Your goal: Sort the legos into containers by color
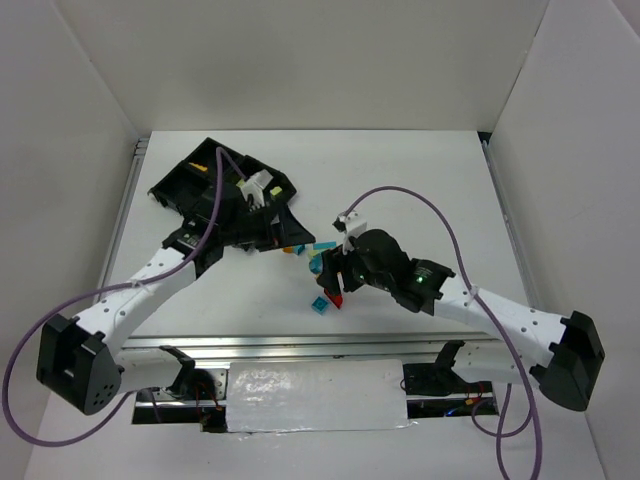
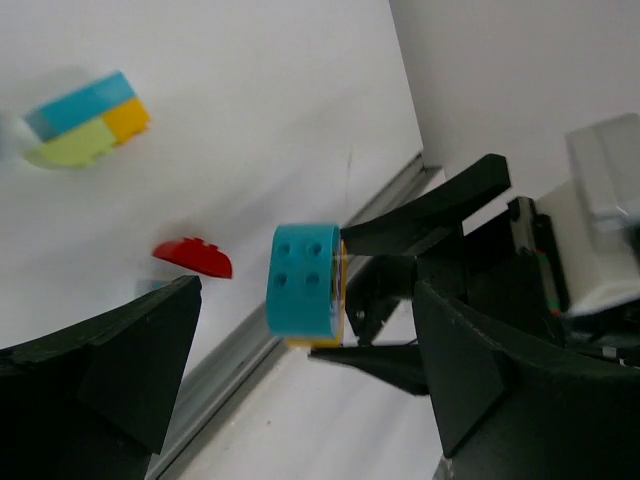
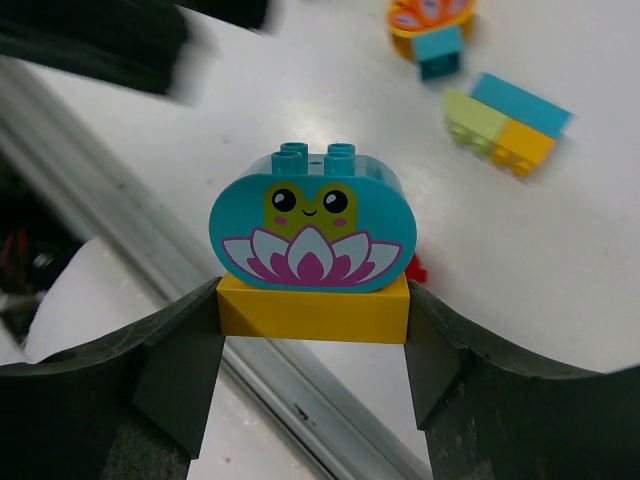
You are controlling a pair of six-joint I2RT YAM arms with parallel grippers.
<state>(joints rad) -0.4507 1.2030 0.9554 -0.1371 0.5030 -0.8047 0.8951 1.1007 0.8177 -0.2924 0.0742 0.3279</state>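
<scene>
Only right wrist shows frog face [image 3: 305,205] on teal-yellow brick [image 3: 312,300], right pincer [image 3: 312,312] clamping it, left pincer [image 2: 305,295] spread, empty.

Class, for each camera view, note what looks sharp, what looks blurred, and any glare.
Right wrist: the frog-faced teal brick is crisp; the dark shape top left is smeared. Left wrist: the multicoloured brick is soft, the red piece clearer. Top external: even light, glare on the white sheet at the bottom.

The teal brick [image 3: 312,225] and yellow brick [image 3: 313,310] are smooth, faintly glossy plastic. The fingers [image 3: 165,370] of the right end effector [image 3: 313,335] look matt black plastic; the white worktop [image 3: 300,90] is smooth and matt, its edge rail [image 2: 235,360] brushed metal.
</scene>
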